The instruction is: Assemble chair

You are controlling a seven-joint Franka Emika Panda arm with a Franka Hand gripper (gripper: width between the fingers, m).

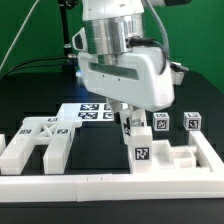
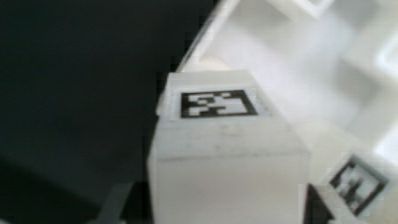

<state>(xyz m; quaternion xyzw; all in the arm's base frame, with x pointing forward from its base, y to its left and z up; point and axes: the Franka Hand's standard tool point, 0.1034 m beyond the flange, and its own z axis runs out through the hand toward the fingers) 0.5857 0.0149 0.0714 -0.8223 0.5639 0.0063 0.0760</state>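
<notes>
My gripper [image 1: 129, 122] reaches down at the table's middle, and its jaws sit against both sides of a tall white tagged block [image 1: 142, 152]. In the wrist view that block [image 2: 217, 130] fills the gap between my fingers [image 2: 118, 203], its square tag facing the camera. A large white chair piece with crossed ribs [image 1: 35, 143] lies at the exterior view's left. Two small tagged blocks [image 1: 160, 122] [image 1: 190, 121] stand behind at the right. A low white stepped part [image 1: 180, 157] lies next to the held block, and another tagged part [image 2: 361, 180] shows beside it in the wrist view.
The marker board [image 1: 85, 110] lies flat behind the crossed piece. Long plain white border rails run along the front [image 1: 110, 186] and the exterior view's right [image 1: 207, 150]. Black tabletop [image 2: 80, 90] lies on one side of the held block, and a white slab [image 2: 311, 55] on the other.
</notes>
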